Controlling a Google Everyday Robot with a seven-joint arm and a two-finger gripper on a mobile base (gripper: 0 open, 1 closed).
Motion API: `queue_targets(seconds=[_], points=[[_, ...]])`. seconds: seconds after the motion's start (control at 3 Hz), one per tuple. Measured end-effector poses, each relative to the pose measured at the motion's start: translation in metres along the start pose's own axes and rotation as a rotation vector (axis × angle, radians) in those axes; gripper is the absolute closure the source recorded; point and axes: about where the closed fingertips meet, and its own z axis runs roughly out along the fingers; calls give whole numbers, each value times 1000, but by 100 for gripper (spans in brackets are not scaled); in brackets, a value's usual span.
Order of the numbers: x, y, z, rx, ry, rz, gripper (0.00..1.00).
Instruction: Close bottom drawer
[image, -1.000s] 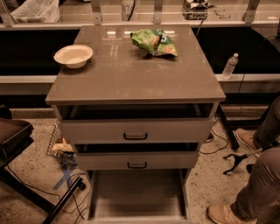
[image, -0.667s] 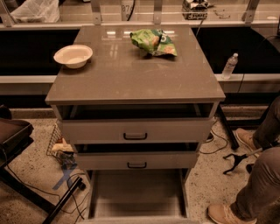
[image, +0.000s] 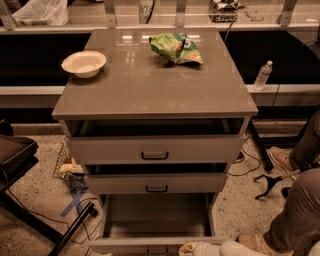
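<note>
Now that my gripper (image: 210, 248) has edged into my view at its lower edge, beside the front of the bottom drawer (image: 155, 220), which stands pulled well out, I judge the closing push is near, though I cannot tell whether the gripper is open.

The cabinet top (image: 150, 85) is smooth and semi-glossy, mirroring lights along its far edge. On it, the bowl (image: 84, 63) looks matt and pale, while the green bag (image: 176, 48) is crinkled, shiny plastic. The bottom drawer (image: 157, 220) has a smooth, matt grey tray. The bottle (image: 263, 75) at right is clear plastic. The floor (image: 35, 200) is speckled and rough. The gripper (image: 197, 248), smooth pale plastic, sits at the near edge by the drawer's front.
</note>
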Motion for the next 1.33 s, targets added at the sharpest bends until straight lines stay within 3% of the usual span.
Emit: queue_targets(seconds=[0.67,1.0,1.33], points=[[-38,-63,38,3,-61,-97,100],[-51,-102,64,2,-62,-149,100],[-58,-122,80,-2,-62,-180,100]])
